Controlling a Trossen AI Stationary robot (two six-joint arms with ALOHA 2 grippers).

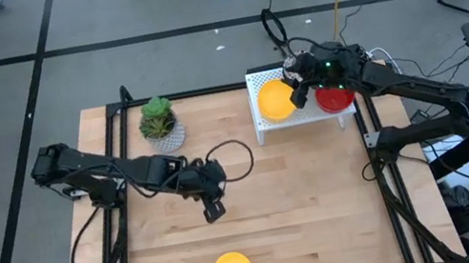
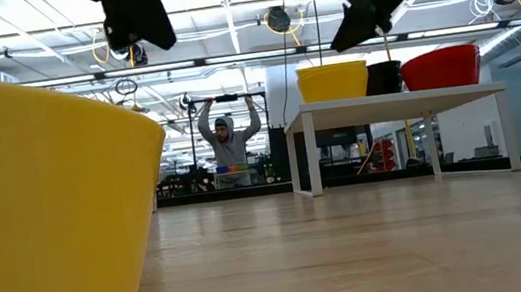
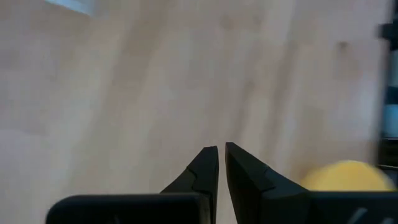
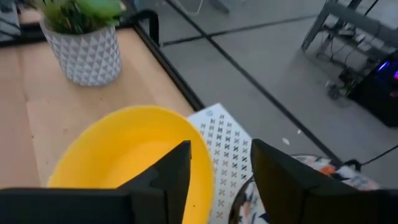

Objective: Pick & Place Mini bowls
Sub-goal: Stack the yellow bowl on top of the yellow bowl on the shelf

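On the white shelf (image 1: 302,118) at the worktop's (image 1: 306,206) far right corner, the right hand (image 4: 217,177) spreads at the rim of a dark patterned bowl, apparently releasing it between the yellow and red bowls (image 1: 336,98); the left hand (image 3: 221,168), pressed together, moves over mid-worktop.

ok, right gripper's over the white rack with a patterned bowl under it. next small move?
Probably back the right gripper off the patterned bowl. Its fingers stand apart, the bowl sits on the white rack beside the red bowl, so it looks placed.
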